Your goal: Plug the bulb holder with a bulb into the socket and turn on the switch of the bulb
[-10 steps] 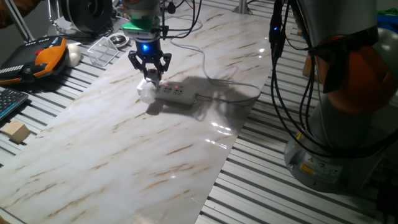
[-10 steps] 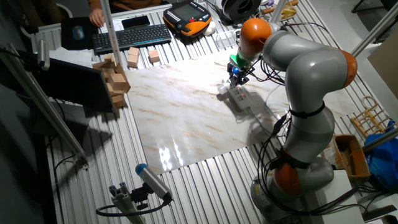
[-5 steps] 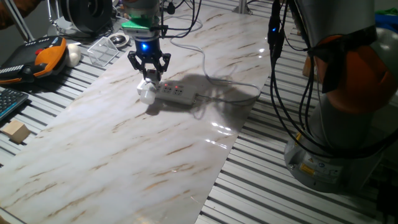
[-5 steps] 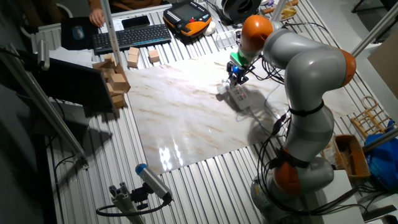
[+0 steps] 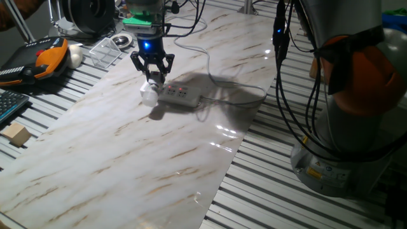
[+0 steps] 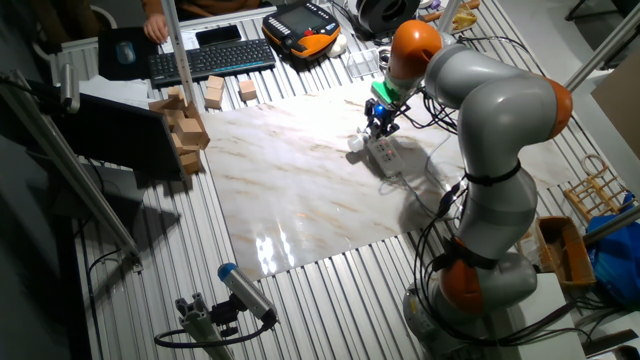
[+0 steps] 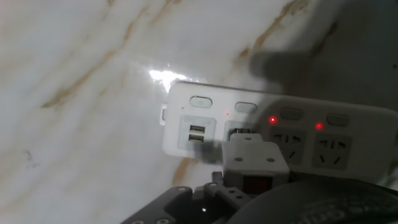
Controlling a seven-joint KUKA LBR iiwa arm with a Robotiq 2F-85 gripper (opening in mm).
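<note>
Risk first of a half-seated plug. Sits on the end outlet of the socket [image 7: 292, 134] as a holder [image 7: 255, 157], with the bulb [image 5: 149, 94] jutting past the socket's end over the desk [image 5: 127, 159]; cannot tell whether fully home. Closed on the holder as a tool [image 5: 153, 73]; pinching it between the fingers. Could slide the loose socket across the smooth desk under an off-centre push on the switch [image 7: 255, 185], or tip the holder out. Could miss the small red button entirely. Could also snag the cable [image 5: 216, 79] nearby and drag the socket askew.
</note>
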